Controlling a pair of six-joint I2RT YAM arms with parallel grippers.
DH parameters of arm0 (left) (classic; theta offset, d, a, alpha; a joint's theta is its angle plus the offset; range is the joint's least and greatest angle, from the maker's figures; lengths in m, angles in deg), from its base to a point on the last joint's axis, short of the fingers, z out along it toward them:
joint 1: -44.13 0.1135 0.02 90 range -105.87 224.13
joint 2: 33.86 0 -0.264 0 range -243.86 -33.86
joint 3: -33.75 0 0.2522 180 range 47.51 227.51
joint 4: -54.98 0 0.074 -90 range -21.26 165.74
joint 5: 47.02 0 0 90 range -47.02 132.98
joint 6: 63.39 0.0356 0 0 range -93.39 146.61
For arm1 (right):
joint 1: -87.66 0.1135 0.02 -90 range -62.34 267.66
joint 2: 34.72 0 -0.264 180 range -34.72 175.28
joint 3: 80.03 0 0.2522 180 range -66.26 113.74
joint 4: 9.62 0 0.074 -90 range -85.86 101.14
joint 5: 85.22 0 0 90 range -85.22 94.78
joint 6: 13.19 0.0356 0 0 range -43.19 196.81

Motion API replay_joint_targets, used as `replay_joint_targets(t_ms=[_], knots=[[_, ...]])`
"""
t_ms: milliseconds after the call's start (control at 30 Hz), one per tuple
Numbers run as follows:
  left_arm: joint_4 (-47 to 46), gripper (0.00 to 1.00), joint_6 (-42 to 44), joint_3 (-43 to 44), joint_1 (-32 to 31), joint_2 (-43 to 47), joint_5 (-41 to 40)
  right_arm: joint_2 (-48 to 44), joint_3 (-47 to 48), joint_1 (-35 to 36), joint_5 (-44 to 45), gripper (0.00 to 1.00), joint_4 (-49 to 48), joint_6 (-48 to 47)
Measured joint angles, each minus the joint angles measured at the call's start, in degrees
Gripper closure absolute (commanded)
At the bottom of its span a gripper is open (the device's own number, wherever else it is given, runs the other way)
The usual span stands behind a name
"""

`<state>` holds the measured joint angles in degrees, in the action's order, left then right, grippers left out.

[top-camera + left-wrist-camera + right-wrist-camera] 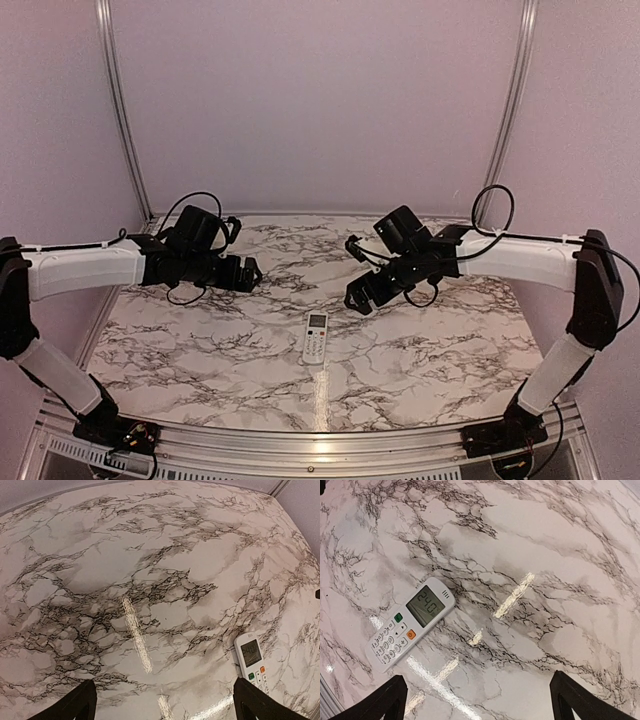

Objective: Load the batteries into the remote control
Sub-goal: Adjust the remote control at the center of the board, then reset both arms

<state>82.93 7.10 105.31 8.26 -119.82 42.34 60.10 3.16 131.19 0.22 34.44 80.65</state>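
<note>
Left gripper (pixel 252 272) and right gripper (pixel 358 298) gape over marble-veined table (pixel 200 345), lilac walls (pixel 320 100) around.

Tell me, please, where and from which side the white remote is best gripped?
Probably grip the remote control across its two long side edges, near mid-length, coming straight down from above: it lies flat, face up on the table, and only its narrow width suits a two-finger grip.

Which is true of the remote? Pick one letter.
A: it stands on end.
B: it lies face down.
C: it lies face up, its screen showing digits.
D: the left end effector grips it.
C: the remote lies flat on the table, with its buttons and digit-showing screen upward.
</note>
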Motion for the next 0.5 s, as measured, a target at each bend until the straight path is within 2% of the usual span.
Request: replay_joint_targets(t_ms=[100, 267, 500], knots=[[0.9, 0.01, 0.6, -2.4, -3.7, -0.4, -1.6, -1.3, -2.8, -1.5, 0.2, 0.01, -1.9, 0.5], [1.6, 0.01, -0.2, -8.4, -13.5, -3.3, -3.1, -1.3, -8.6, -1.6, 0.1, 0.01, -3.4, 1.0], [1.0, 0.01, -2.8, -10.9, -19.4, -7.9, -3.8, -1.5, -11.3, -1.6, 0.1, 0.01, -5.5, 2.1]])
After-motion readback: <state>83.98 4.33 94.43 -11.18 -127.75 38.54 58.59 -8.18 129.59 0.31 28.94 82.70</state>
